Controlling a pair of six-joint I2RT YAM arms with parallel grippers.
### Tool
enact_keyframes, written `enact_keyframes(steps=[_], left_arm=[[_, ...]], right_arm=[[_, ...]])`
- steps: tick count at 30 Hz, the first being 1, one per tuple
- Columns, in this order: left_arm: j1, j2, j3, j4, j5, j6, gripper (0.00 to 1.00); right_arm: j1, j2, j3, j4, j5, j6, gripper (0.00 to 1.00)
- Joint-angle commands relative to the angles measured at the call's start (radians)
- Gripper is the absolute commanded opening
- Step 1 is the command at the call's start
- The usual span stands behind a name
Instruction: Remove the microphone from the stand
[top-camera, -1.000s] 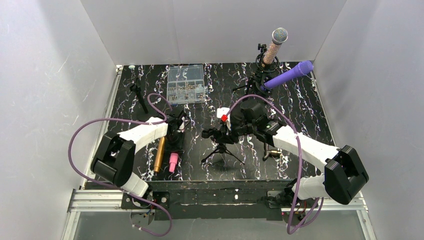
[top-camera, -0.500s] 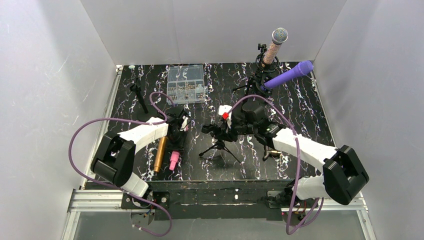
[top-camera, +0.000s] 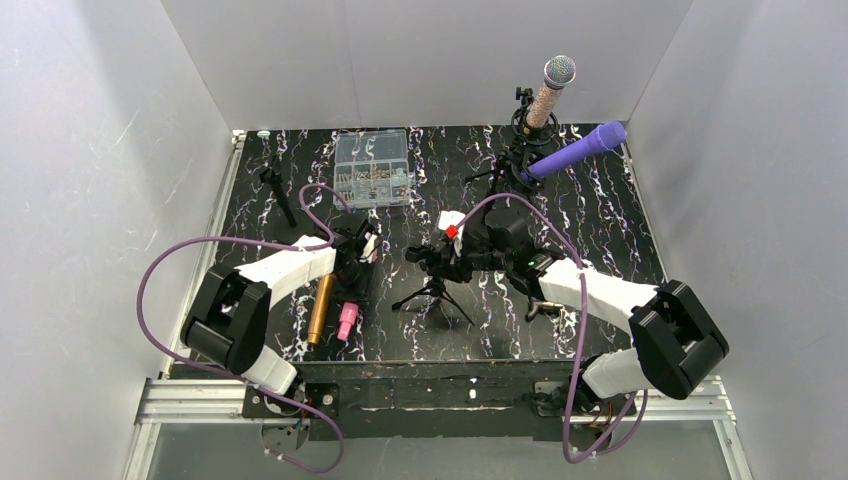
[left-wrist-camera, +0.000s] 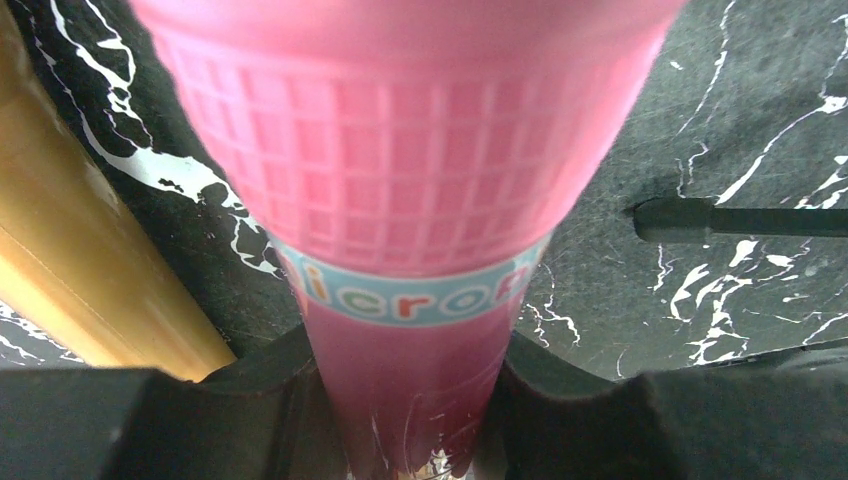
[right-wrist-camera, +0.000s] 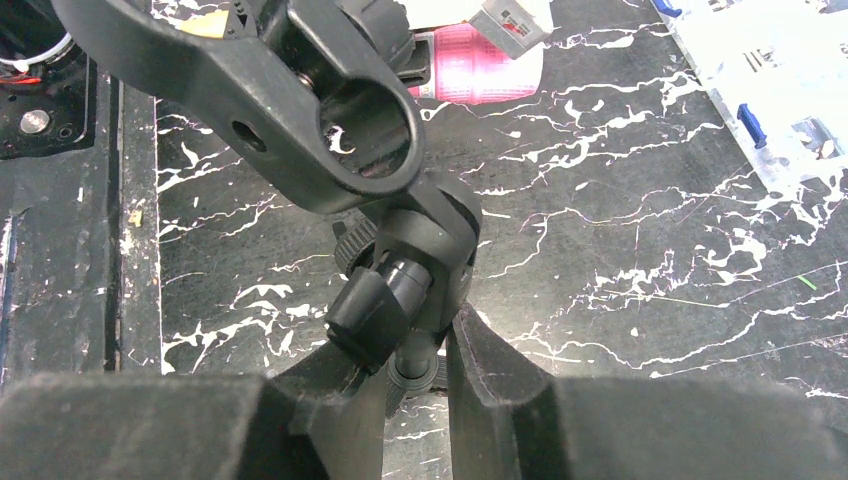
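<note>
So the right arm has swung in a bit and dragged the little tripod stand (top-camera: 433, 292) leftward with it; the left arm hasn't budged. From above, the pink microphone (top-camera: 347, 322) is already out of the stand. It's down at the near left, right beside a gold microphone (top-camera: 320, 308), with the left gripper (top-camera: 350, 292) on it and the right gripper (top-camera: 452, 262) on the stand's head.

Left wrist cam: fingers (left-wrist-camera: 250, 400) pinch the smooth, tapered plastic handle below the waffle-grid head. It's a slick cone, so it could squirt out, or bump the round gold one and send it rolling.

Right wrist cam: fingers (right-wrist-camera: 495, 380) clamp the matte black neck under the empty ring clip (right-wrist-camera: 330, 120). Let go carelessly and those skinny legs may tip it over.
</note>
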Motion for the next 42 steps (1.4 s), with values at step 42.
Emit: enact_keyframes(steps=[42], left_arm=[[-0.005,0.024,-0.041,-0.109,-0.019,-0.039,0.39]], right_arm=[[-0.016,0.003,0.028,-0.030,0.029,-0.026,0.01]])
